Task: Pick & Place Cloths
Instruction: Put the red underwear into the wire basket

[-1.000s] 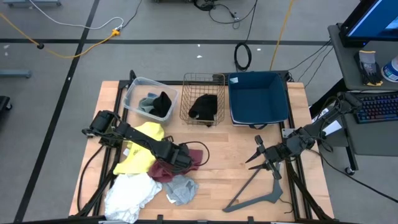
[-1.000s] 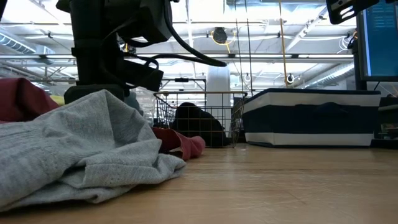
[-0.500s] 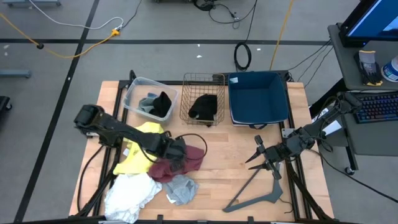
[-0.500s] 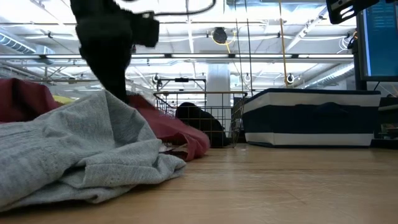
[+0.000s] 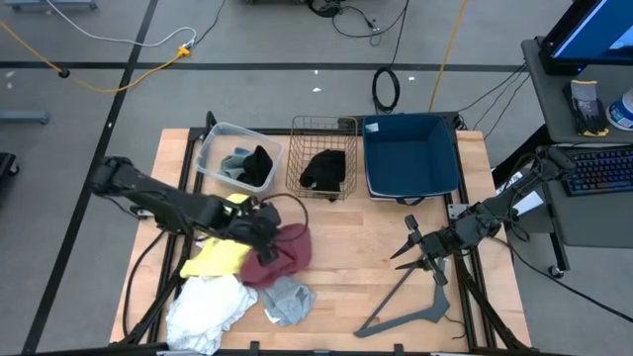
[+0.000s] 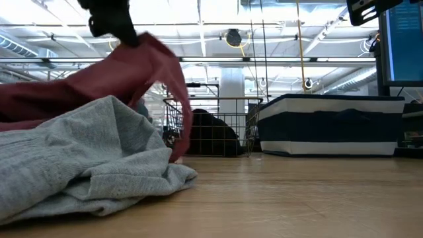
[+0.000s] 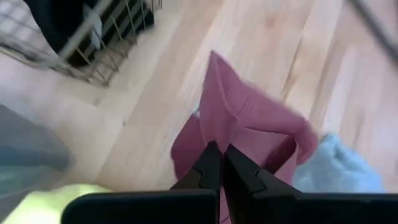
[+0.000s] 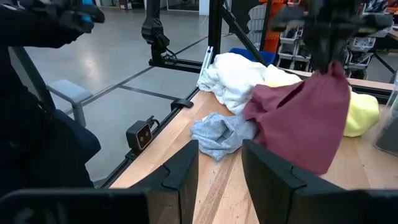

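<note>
My left gripper [image 5: 261, 229] is shut on the maroon cloth [image 5: 283, 251] above the cloth pile at the table's near left. The cloth also shows in the left wrist view [image 7: 249, 118] and the low view [image 6: 132, 73]. The yellow cloth [image 5: 220, 253], the white cloth [image 5: 203, 307] and the light grey cloth [image 5: 290, 301] lie crumpled on the table. A black cloth [image 5: 323, 170] lies in the wire basket [image 5: 297, 138]. Grey-blue and black cloths [image 5: 245, 165] lie in the clear bin [image 5: 213, 138]. My right gripper [image 5: 407, 247] is open and empty at the right. My left gripper pinches a bunched-up part of the maroon cloth [image 7: 217, 134] between its two shut fingers [image 7: 210, 163]. The fingers come from above, pointing down. The cloth hangs slack below them [image 8: 305, 124], and its left part still lies behind the grey cloth [image 6: 20, 106].
A blue bin [image 5: 410, 156] stands at the far right beside the wire basket. A grey angular hanger [image 5: 407, 311] lies near the front edge, below my right gripper. Bare wood lies between the cloth pile and the hanger.
My left gripper has gone up and a little toward the table's left edge, staying shut. The maroon cloth has been drawn up off the table with it: its gripped part is raised high and hangs in a drape, while its left part stays low on the pile.
</note>
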`<state>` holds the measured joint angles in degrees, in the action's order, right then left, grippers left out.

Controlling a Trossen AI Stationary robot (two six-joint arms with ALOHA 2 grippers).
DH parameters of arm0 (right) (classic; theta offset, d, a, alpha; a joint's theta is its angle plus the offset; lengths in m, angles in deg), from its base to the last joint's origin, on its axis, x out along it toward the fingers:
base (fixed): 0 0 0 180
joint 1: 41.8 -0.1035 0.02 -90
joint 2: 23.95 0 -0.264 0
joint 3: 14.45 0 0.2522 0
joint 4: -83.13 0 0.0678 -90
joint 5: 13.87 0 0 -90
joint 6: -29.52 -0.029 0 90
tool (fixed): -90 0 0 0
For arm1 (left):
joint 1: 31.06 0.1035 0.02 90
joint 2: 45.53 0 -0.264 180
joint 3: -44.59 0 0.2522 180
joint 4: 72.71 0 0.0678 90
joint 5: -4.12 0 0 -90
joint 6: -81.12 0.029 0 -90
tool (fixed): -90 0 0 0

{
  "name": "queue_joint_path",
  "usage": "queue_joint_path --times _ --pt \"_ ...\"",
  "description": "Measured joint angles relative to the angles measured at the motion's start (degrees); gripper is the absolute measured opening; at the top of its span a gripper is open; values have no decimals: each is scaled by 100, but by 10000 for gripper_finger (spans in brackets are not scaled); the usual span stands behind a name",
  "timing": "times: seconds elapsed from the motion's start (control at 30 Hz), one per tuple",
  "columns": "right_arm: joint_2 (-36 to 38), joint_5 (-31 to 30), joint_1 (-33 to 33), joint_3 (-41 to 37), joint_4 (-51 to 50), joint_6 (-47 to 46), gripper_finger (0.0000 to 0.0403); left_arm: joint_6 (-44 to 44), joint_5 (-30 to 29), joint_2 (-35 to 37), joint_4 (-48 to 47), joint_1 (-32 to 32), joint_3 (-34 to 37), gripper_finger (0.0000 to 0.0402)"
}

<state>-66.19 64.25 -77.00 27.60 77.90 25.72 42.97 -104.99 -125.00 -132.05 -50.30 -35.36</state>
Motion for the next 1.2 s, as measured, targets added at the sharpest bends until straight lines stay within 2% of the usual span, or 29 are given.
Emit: queue_joint_path --times 0.17,0.63,1.0,1.2 --pt "0 0 0 0 2 -1 114 90 -202 422 396 -85 -2 0" --pt "2 0 1 0 24 -2 114 870 -193 1201 2028 -288 -6 0" --pt "0 -2 0 0 24 -2 114 2014 717 1320 3959 -339 -9 0" --pt "0 -1 0 0 24 -1 114 2682 835 1320 4949 -339 -9 0"
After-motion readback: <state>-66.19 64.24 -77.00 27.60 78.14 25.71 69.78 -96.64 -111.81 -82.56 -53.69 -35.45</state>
